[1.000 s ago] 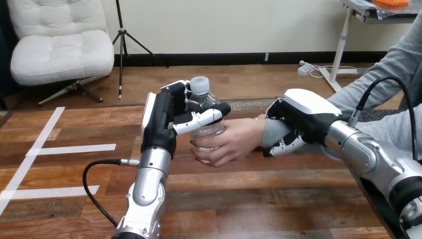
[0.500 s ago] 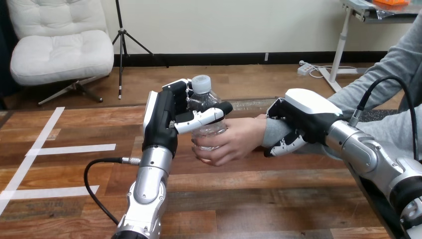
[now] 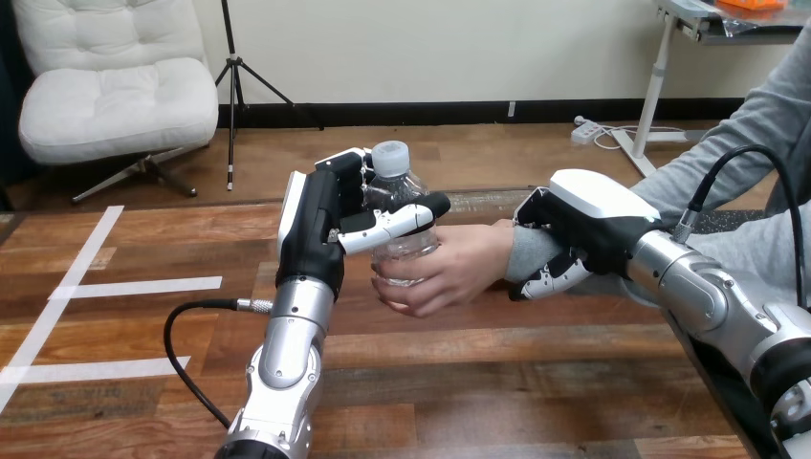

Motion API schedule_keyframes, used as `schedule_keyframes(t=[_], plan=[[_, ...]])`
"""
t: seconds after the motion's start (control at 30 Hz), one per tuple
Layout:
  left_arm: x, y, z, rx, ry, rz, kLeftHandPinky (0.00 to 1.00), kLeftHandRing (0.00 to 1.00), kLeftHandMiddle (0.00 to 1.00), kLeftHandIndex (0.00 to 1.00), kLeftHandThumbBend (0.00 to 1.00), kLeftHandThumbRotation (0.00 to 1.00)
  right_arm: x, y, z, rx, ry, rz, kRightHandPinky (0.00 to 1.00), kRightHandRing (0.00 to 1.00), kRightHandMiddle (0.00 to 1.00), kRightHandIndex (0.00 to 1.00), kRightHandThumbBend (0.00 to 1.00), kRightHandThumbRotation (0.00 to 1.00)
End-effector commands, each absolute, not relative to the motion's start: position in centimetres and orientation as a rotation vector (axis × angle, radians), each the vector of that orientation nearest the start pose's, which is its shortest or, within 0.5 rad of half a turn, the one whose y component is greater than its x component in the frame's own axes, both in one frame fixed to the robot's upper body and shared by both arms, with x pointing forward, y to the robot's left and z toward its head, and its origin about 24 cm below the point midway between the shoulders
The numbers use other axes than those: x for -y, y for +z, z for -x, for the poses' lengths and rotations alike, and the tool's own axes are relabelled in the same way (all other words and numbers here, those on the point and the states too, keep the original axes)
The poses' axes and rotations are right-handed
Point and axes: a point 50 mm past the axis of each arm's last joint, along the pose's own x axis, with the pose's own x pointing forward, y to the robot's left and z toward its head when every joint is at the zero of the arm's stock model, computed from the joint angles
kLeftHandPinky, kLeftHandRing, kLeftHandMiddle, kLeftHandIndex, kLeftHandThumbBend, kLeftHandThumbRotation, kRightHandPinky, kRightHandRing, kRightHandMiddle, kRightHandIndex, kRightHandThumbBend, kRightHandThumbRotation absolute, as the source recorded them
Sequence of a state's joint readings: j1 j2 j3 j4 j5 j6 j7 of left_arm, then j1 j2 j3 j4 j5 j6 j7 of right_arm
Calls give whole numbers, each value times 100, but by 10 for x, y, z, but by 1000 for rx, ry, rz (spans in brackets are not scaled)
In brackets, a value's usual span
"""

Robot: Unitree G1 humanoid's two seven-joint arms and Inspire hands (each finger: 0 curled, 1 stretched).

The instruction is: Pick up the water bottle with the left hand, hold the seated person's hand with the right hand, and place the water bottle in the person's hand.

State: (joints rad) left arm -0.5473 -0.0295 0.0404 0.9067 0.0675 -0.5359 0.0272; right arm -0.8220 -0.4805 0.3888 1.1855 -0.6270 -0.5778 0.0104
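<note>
Head view, left hand (image 3: 318, 225): fingers and thumb closed round the water bottle (image 3: 405, 254), upright above the bench (image 3: 536, 382).
Water bottle: lower part inside the person's hand (image 3: 451, 273).
Right hand (image 3: 585, 218): fingers curled round the person's wrist (image 3: 522, 252).

Head cam sits up on the robot, aimed forward and down across the wooden table (image 3: 497, 382), close in, left arm (image 3: 285, 354) and right arm (image 3: 698, 292) at the lower edges.
</note>
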Motion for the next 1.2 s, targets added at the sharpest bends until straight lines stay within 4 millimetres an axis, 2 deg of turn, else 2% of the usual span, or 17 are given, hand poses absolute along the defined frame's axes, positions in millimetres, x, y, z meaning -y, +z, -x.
schedule_keyframes(t=[0.0, 0.13, 0.23, 0.3, 0.33, 0.37, 0.63, 0.67, 0.97, 1.17], plan=[[-84, 78, -351, 276, -197, -54, 37, 42, 45, 44, 69, 0, 177, 125, -388, 285, 408, 1189, 22, 25, 31, 31, 62, 0], [-85, 76, -352, 245, -227, -23, 43, 50, 53, 52, 74, 0, 177, 125, -388, 285, 407, 1194, 22, 26, 31, 31, 62, 0], [-86, 75, -352, 237, -240, -28, 47, 55, 59, 58, 78, 5, 177, 125, -388, 285, 406, 1194, 22, 26, 31, 31, 62, 0], [-86, 75, -352, 233, -246, -32, 53, 61, 66, 65, 83, 15, 177, 125, -388, 285, 406, 1195, 22, 26, 31, 31, 62, 0], [-87, 75, -352, 233, -249, -38, 53, 61, 66, 65, 83, 15, 177, 125, -388, 283, 406, 1194, 22, 26, 31, 31, 62, 0], [-87, 75, -352, 234, -251, -41, 57, 66, 71, 70, 88, 23, 177, 125, -388, 281, 407, 1193, 22, 26, 31, 31, 61, 0], [-90, 74, -351, 233, -256, -100, 71, 81, 84, 83, 97, 50, 178, 126, -388, 281, 407, 1196, 22, 26, 31, 31, 61, 0], [-90, 74, -351, 232, -256, -107, 75, 84, 87, 85, 98, 57, 178, 126, -388, 281, 407, 1196, 22, 26, 31, 31, 61, 0], [-92, 72, -351, 214, -259, -114, 86, 93, 95, 93, 100, 75, 178, 125, -388, 287, 403, 1196, 22, 25, 31, 31, 62, 0], [-93, 71, -351, 202, -269, -100, 91, 96, 97, 95, 100, 81, 179, 124, -388, 285, 402, 1199, 21, 25, 31, 31, 62, 0]])
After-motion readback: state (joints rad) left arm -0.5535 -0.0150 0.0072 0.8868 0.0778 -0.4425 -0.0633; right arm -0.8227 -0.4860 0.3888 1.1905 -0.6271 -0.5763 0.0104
